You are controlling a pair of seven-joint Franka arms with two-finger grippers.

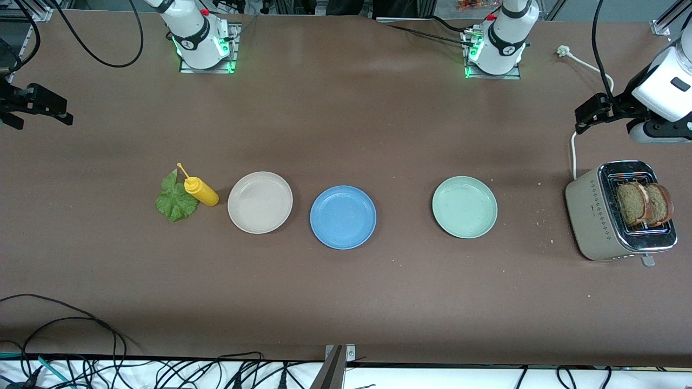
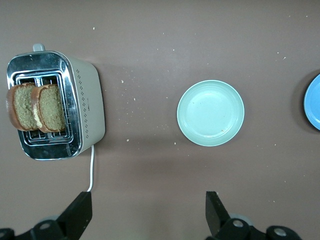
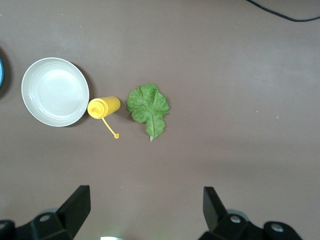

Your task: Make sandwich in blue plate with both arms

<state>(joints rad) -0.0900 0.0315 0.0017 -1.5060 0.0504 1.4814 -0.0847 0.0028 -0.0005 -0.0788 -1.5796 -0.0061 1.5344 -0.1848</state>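
Observation:
The blue plate (image 1: 343, 217) lies bare at mid-table; its edge also shows in the left wrist view (image 2: 314, 102). Two brown bread slices (image 1: 645, 204) stand upright in a toaster (image 1: 594, 216) at the left arm's end, as the left wrist view shows (image 2: 37, 107). The green lettuce leaf (image 1: 175, 200) lies flat on the table at the right arm's end (image 3: 148, 106). My left gripper (image 1: 589, 114) hangs open and empty over the table beside the toaster (image 2: 148, 210). My right gripper (image 1: 43, 111) hangs open and empty over the table's end past the lettuce (image 3: 145, 207).
A yellow squeeze bottle (image 1: 201, 190) stands upright beside the lettuce. A beige plate (image 1: 260, 202) and a pale green plate (image 1: 464, 207) flank the blue plate. The toaster's white cord (image 1: 574, 154) runs under the left gripper to a loose plug. Crumbs dot the table near the toaster.

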